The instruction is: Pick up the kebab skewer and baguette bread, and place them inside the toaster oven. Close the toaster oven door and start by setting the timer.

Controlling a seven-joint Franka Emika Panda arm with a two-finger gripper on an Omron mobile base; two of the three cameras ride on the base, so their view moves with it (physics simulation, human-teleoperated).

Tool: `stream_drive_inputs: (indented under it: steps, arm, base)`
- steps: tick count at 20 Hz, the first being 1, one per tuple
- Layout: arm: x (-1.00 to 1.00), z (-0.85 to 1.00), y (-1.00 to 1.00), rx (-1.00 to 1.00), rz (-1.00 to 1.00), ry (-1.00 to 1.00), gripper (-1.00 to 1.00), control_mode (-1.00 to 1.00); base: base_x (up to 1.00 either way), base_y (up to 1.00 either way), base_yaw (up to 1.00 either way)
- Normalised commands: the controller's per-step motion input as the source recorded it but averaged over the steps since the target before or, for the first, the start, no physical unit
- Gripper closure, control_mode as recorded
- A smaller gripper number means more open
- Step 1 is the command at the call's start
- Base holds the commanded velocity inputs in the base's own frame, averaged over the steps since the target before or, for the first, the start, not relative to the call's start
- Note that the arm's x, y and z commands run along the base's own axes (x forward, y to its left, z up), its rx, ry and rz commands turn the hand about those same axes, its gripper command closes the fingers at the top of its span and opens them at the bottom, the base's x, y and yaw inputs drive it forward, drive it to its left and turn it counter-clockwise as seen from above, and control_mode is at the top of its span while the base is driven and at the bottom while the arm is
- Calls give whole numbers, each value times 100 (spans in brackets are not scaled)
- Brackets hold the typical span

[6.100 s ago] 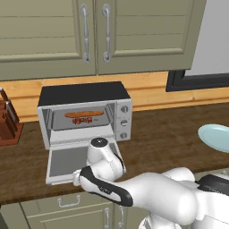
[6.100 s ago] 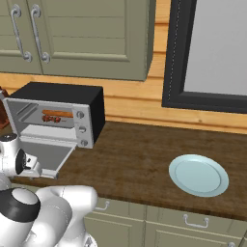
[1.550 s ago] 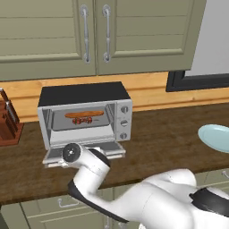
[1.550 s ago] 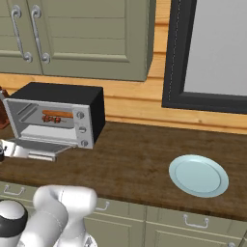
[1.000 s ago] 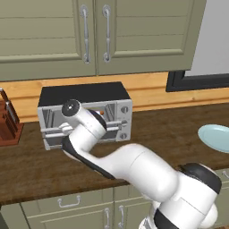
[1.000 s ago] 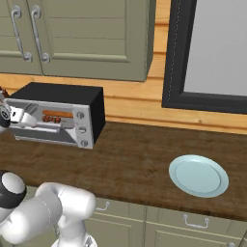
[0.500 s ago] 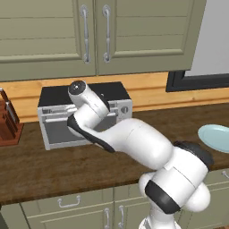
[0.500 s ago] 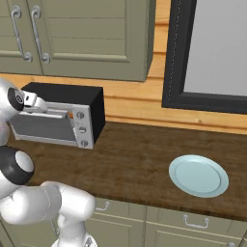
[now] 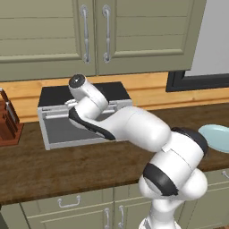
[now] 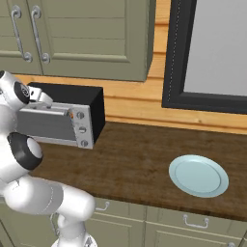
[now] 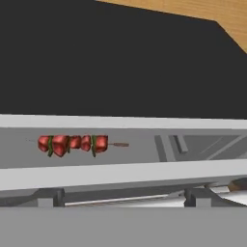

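The silver toaster oven (image 9: 117,91) (image 10: 72,94) stands on the wooden counter, and its black top spreads across the hand view (image 11: 111,58). The toaster oven door (image 9: 67,130) (image 10: 42,124) is nearly upright but still slightly ajar. Through the gap above it I see the kebab skewer (image 11: 72,144) with red chunks lying inside. The baguette bread is hidden. My gripper (image 9: 71,103) (image 10: 41,99) hovers just over the door's top edge, jaws apart and holding nothing. Three round knobs (image 10: 83,129) sit on the right panel.
A pale blue plate (image 10: 198,174) (image 9: 217,136) lies on the counter to the right. A knife block (image 9: 8,123) stands at the far left. Wall cabinets (image 9: 94,33) hang close above the oven, and a dark-framed window (image 10: 207,53) is at the right.
The door swung up from lying flat to almost shut, and my hand rose with it. The gripper opened and now sits above the door's top edge.
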Motion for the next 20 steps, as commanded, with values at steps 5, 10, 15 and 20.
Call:
stream_drive_inputs:
  steps: [5, 10, 15, 20]
  arm:
    - [22, -27, -18, 0, 0, 0, -100, -100]
    - [49, -39, -17, 0, 0, 0, -100, -100]
    - [46, -40, -15, 0, 0, 0, -100, -100]
    - [24, -19, -23, 0, 0, 0, -100, -100]
  base:
    - [0, 0, 0]
    - [0, 0, 0]
    - [0, 0, 0]
    - [0, 0, 0]
